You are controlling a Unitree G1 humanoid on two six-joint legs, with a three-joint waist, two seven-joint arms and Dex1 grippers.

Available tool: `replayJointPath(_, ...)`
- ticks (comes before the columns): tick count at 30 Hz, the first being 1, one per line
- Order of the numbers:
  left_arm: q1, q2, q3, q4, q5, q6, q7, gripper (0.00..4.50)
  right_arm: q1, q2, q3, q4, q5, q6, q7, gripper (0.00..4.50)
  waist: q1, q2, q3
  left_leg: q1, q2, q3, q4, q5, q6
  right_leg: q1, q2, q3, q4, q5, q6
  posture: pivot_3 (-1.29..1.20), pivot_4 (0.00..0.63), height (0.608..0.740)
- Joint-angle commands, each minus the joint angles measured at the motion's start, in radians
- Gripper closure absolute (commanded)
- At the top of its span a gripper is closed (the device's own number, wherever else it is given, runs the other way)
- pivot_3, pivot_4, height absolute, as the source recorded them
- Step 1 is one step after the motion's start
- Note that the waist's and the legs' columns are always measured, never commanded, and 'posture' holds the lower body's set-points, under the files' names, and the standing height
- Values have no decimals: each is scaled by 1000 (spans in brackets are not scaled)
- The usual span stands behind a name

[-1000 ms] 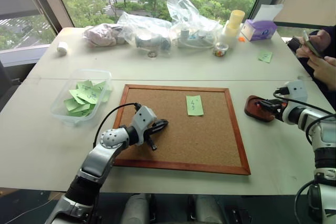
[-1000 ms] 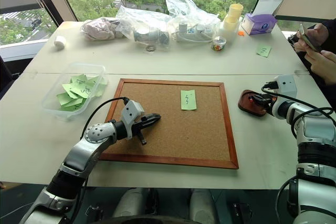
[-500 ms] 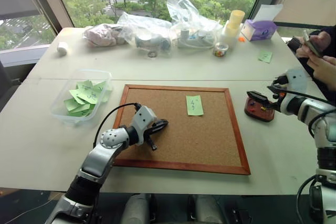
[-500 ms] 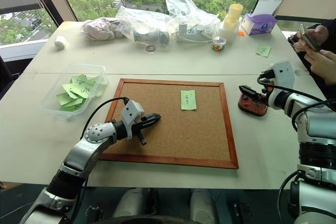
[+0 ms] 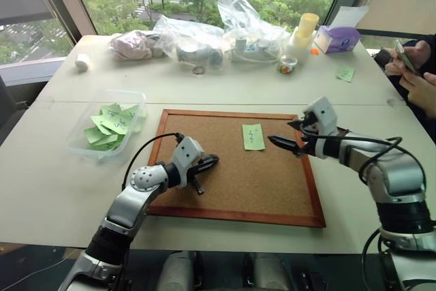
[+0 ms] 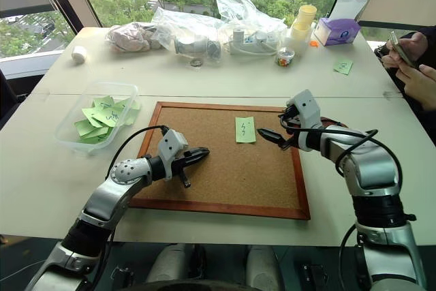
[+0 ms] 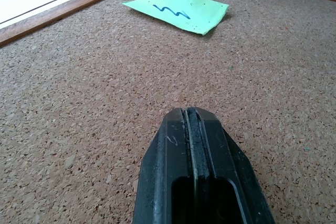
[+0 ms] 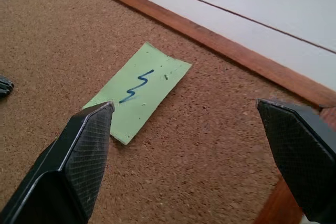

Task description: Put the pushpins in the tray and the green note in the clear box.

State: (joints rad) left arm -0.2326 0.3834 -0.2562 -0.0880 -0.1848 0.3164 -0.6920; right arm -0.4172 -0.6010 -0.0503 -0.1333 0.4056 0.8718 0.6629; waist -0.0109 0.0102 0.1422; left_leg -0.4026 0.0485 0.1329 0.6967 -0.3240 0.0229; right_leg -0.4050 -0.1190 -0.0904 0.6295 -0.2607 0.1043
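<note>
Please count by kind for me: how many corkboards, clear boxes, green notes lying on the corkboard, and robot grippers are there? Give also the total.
corkboard: 1
clear box: 1
green note on the corkboard: 1
grippers: 2 (left gripper, right gripper)
Total: 5

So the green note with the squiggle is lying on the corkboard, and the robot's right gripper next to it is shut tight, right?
Not quite. The green note does lie on the corkboard, and the right gripper is next to it, but that gripper is wide open, not shut. The right wrist view shows its two fingers standing far apart with the note between them.
</note>
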Motion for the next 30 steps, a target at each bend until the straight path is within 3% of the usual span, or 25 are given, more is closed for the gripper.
replayJointPath(1,30,6,-26,59,38,29,4,4500,-34,30,19,-6,-10,0,-34,28,0,0,0,0,0,0,0,0,0,0,0,0,0,0,0,0,150,740)
replayJointPath(12,43,7,-26,49,42,29,13,4500,-97,136,128,89,-93,-48,-98,28,-2,0,0,0,0,0,0,1,-2,0,0,0,1,0,0,0,150,740)
replayJointPath(20,53,11,-19,35,39,35,25,4500,-91,145,192,106,-139,-87,-75,28,-4,0,0,0,0,0,0,2,-4,0,0,0,1,0,0,0,150,740)
replayJointPath(24,59,14,-14,29,38,36,28,4500,-76,135,227,86,-167,-113,-57,1274,-5,0,0,0,0,0,0,3,-5,0,1,0,1,0,0,0,150,740)
replayJointPath(30,64,17,-3,24,33,40,33,4500,-55,119,277,55,-222,-171,-39,4374,-5,0,0,0,0,0,0,3,-5,0,1,0,1,0,0,0,150,740)
